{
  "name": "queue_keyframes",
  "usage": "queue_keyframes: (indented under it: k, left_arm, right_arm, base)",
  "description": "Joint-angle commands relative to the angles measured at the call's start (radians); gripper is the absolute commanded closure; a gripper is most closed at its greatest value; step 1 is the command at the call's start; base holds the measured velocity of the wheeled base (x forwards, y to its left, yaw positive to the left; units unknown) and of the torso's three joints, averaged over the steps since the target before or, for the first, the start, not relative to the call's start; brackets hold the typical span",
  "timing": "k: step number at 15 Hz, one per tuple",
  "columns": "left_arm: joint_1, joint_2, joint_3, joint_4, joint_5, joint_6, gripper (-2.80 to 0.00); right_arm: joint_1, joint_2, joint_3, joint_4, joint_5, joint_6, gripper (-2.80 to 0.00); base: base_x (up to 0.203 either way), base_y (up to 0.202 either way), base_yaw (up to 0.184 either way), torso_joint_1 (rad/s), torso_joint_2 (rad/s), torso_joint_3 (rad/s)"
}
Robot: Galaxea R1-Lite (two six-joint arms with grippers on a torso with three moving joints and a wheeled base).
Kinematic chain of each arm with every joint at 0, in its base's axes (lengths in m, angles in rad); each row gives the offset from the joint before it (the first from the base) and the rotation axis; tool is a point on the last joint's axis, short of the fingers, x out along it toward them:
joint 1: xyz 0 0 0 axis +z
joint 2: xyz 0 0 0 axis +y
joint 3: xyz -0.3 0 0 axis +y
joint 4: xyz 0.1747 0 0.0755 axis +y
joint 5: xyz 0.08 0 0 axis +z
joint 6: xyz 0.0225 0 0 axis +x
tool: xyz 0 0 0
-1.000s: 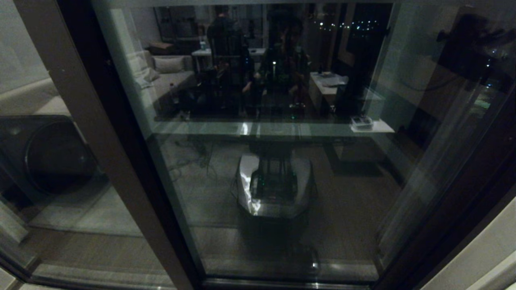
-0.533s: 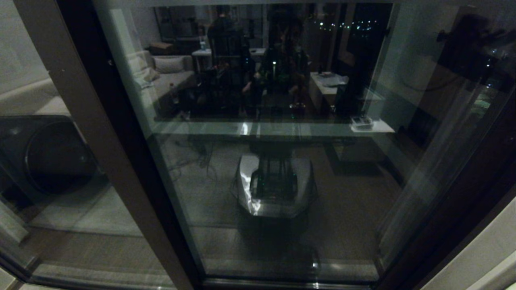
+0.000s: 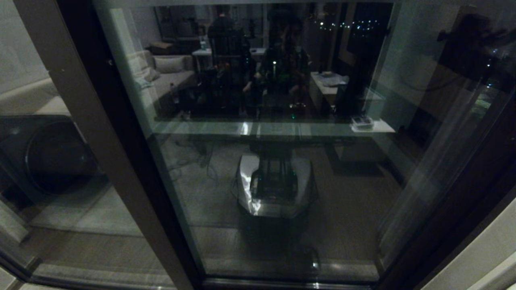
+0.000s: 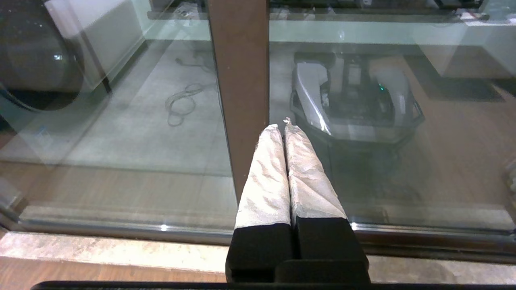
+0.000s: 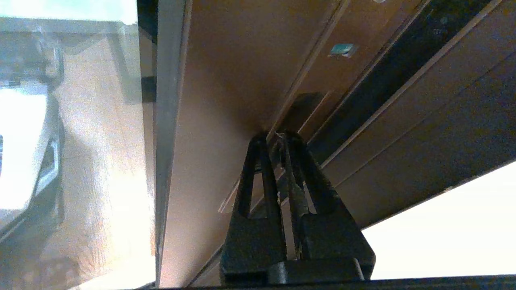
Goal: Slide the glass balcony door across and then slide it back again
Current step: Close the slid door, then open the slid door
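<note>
Glass balcony door (image 3: 274, 161) fills the head view, looks closed. Right hand (image 5: 274, 139), fingers pressed together, tips against its brown stile (image 5: 209, 100) by the handle slot (image 5: 306, 104), likely to push. Left hand (image 4: 284, 128), pressed together, near the plain post (image 4: 242, 80).

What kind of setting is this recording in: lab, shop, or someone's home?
Most likely a home, at a closed glass balcony door after dark. The pane reflects a lived-in room with a sofa, while a washing machine stands beyond the brown post. Both grippers, left and right, are near the frame.
</note>
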Motion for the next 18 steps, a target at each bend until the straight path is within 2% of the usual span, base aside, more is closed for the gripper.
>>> queue_keyframes:
  k: [1,4,6,7,10,14,16,18]
  left_arm:
    - [0.0,0.0,0.002,0.0,0.0,0.0,0.0]
    - [0.001,0.0,0.002,0.0,0.0,0.0,0.0]
    - [-0.001,0.0,0.002,0.0,0.0,0.0,0.0]
    - [-0.001,0.0,0.002,0.0,0.0,0.0,0.0]
    - [-0.001,0.0,0.002,0.0,0.0,0.0,0.0]
    - [0.0,0.0,0.002,0.0,0.0,0.0,0.0]
    - [0.0,0.0,0.002,0.0,0.0,0.0,0.0]
    - [0.0,0.0,0.002,0.0,0.0,0.0,0.0]
  right_arm:
    - [-0.012,-0.054,0.018,0.006,0.021,-0.002,0.0]
    - [-0.023,-0.172,0.071,0.037,0.062,-0.001,0.0]
    - [-0.029,-0.266,0.173,0.047,0.13,0.005,0.0]
    - [-0.039,-0.319,0.247,0.046,0.193,0.015,0.0]
    - [-0.11,-0.518,0.462,0.033,0.463,0.07,0.0]
    - [-0.109,-0.863,0.63,0.056,0.673,0.169,0.0]
    - [-0.072,-1.038,0.652,0.154,0.798,0.275,0.0]
    - [-0.027,-1.184,0.645,0.307,0.903,0.393,0.0]
  base:
    - [0.0,0.0,0.0,0.0,0.0,0.0]
    - [0.0,0.0,0.0,0.0,0.0,0.0]
    - [0.0,0.0,0.0,0.0,0.0,0.0]
    - [0.0,0.0,0.0,0.0,0.0,0.0]
    - [0.0,0.0,0.0,0.0,0.0,0.0]
    - [0.0,0.0,0.0,0.0,0.0,0.0]
    - [0.0,0.0,0.0,0.0,0.0,0.0]
    - [0.0,0.0,0.0,0.0,0.0,0.0]
